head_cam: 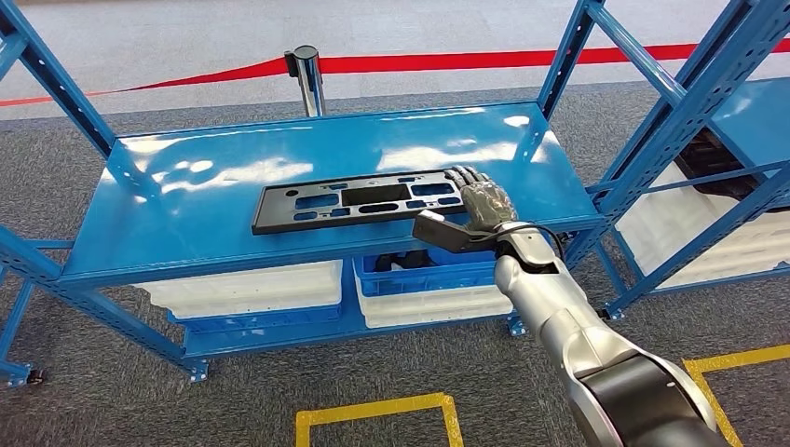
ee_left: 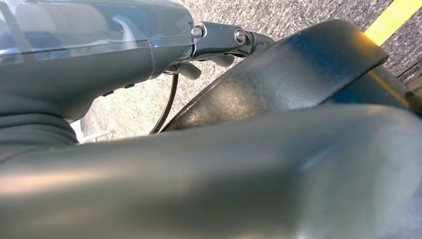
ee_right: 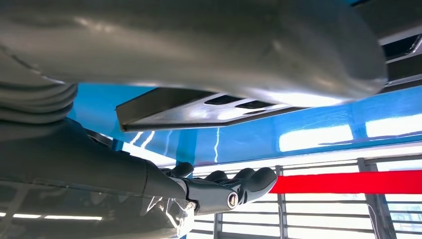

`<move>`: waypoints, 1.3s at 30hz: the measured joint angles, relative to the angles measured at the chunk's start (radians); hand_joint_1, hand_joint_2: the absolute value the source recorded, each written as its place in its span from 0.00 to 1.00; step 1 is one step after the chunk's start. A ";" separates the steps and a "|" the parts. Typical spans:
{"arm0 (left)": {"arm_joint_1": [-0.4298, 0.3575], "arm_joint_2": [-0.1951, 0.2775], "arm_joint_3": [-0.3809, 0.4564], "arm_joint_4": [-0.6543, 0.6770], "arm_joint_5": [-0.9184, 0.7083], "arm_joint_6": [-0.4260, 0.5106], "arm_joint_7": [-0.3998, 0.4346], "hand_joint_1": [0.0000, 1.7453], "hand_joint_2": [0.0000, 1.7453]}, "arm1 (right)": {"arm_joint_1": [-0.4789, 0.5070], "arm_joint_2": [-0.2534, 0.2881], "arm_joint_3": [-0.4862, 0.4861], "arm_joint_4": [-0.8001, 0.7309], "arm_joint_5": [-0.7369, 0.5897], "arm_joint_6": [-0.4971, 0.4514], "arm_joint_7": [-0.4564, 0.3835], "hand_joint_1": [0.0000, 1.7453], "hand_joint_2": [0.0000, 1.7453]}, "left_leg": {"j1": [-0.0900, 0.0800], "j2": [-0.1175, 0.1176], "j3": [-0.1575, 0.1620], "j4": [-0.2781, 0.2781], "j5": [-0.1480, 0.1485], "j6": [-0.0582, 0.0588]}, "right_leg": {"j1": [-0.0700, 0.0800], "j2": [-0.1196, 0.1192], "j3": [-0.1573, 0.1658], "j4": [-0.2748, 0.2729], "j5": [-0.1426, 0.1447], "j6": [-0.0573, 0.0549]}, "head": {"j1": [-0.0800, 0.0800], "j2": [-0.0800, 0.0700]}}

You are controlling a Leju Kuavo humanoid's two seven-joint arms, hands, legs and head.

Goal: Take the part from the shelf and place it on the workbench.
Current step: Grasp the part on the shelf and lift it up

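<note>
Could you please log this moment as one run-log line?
right robot hand: open, fingers over right end of flat black slotted plastic part | part: lying on blue metal shelf | left robot hand: state unclear

Blue shelf, black part flat on top, bins below

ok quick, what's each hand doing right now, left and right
Left hand: cannot be told, mostly hidden.
Right hand: open, fingers stretched flat at the end of the black part, not gripping it.

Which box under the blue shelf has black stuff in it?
The blue bin below the right hand. It holds dark parts, while the white bin beside it is pale and shows nothing dark.
</note>
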 joint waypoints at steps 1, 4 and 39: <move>0.000 0.000 0.000 0.000 0.000 0.001 0.000 0.00 0.00 | -0.001 0.000 0.000 0.000 0.000 0.001 0.000 0.00 0.00 | 0.000 0.000 0.000 0.000 0.000 0.000 | 0.000 0.000 0.000 0.000 0.000 0.000 | 0.000 0.000; 0.000 0.000 0.000 0.000 -0.003 0.002 -0.003 0.00 0.00 | -0.003 0.000 0.000 0.000 0.000 0.004 -0.002 0.00 0.00 | 0.000 0.000 0.000 0.000 0.000 0.000 | 0.000 0.000 0.000 0.000 0.000 0.000 | 0.000 0.000; -0.006 0.005 0.002 -0.001 -0.007 0.002 0.004 0.00 0.00 | 0.012 -0.007 -0.008 -0.003 -0.005 0.004 -0.023 0.00 0.00 | 0.006 0.006 -0.032 0.097 -0.014 -0.029 | -0.015 0.002 0.010 0.012 -0.012 -0.025 | -0.029 0.000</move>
